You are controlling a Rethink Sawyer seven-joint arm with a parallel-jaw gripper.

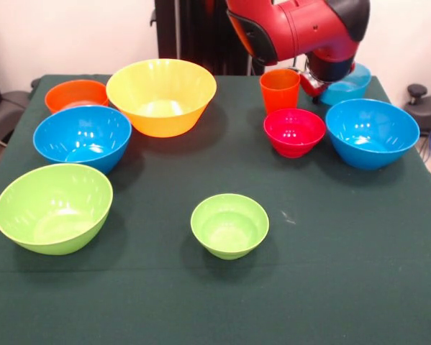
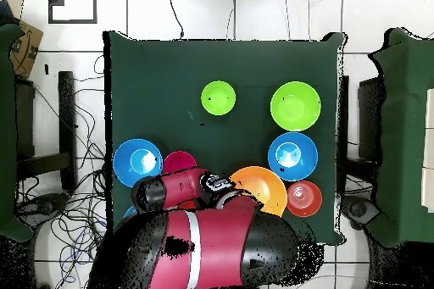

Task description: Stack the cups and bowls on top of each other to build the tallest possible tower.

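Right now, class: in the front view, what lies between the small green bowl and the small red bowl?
Nothing: between the small green bowl and the small red bowl the front view shows only bare green tablecloth.

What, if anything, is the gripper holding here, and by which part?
It cannot be told. The arm covers the gripper above the far blue bowl beside the orange cup; no hold shows in either view.

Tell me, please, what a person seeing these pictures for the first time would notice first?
Probably the big yellow bowl at the back of the green table, the largest of the bright bowls scattered singly, none stacked yet. Next, the red arm coming down at the top right, above the orange cup and a half-hidden blue bowl.
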